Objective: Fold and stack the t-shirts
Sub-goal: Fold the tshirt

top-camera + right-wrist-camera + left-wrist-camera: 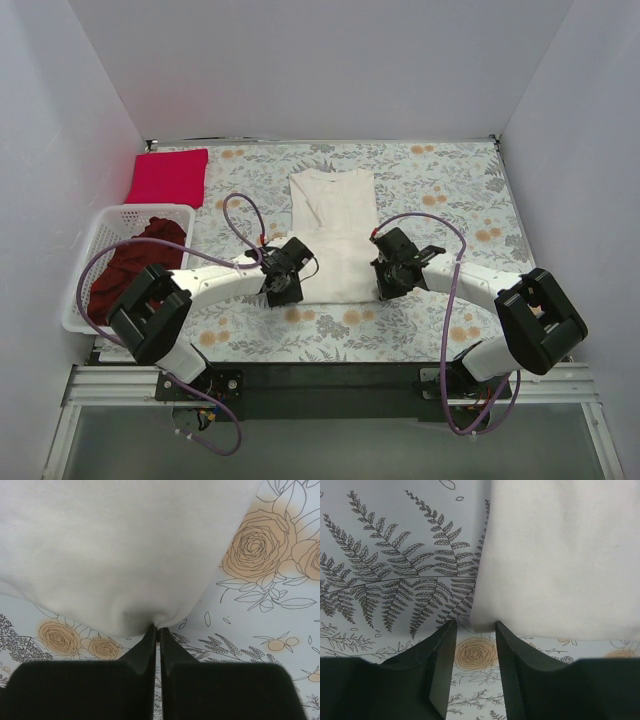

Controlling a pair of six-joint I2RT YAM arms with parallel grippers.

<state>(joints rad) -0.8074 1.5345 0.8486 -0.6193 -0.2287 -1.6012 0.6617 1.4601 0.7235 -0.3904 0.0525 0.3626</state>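
Note:
The cream-white t-shirt point(335, 235) lies flat and lengthwise in the middle of the table, folded narrow. My left gripper point(283, 284) is at its near left corner. In the left wrist view that gripper point(475, 624) is open, and the shirt's corner point(560, 555) reaches just between the fingertips without being pinched. My right gripper point(386, 281) is at the near right corner. The right wrist view shows this gripper point(157, 628) shut on a puckered bit of the cream hem point(125, 555). A folded crimson-pink t-shirt point(168, 176) lies at the far left. A dark maroon t-shirt point(135, 262) is bunched in the basket.
The white lattice basket point(98, 232) stands at the left edge, next to my left arm. The floral table cloth point(450, 190) covers the table. White walls close in the left, right and far sides.

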